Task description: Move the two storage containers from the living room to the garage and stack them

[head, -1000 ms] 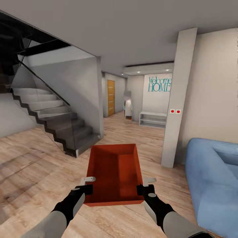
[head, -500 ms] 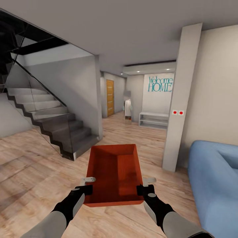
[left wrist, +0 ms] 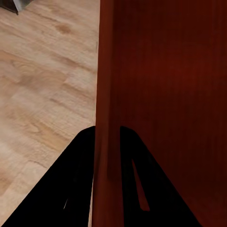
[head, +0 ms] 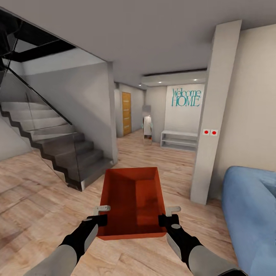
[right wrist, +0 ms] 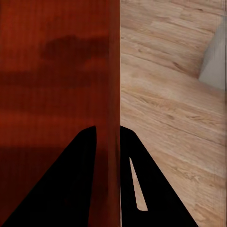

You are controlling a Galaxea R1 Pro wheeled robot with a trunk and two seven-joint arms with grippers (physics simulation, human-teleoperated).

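Light wood planks run toward the hallway while my left gripper and right gripper each pinch a side wall of the open orange-red thin-walled rectangular bin, carried level out front. No garage yet; both placements remain.

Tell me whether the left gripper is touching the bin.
Touching. In the left wrist view, the left gripper straddles the bin wall, a finger tight on each face.
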